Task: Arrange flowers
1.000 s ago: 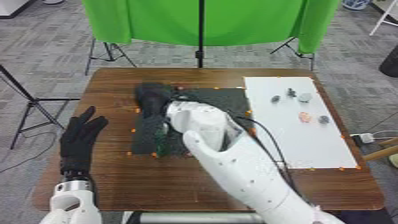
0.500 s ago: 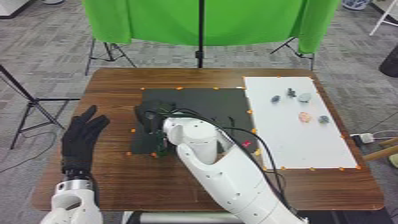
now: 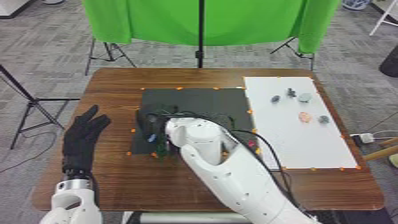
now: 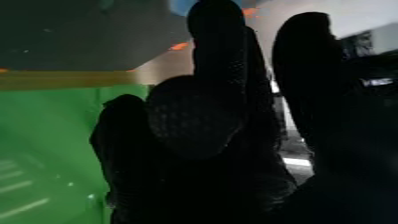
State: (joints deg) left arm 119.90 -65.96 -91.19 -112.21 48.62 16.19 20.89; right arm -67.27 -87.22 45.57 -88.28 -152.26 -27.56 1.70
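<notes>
One relaxed left hand hovers beside the dark mat, presumably giving the right hand room; whether that one grips anything, I cannot tell

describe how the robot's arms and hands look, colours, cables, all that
Both arms are white with rounded shells; the right one has small dark dots along it and black cables running beside it. The left hand and the right hand wear black fabric gloves, and the right glove shows a textured patch.
</notes>
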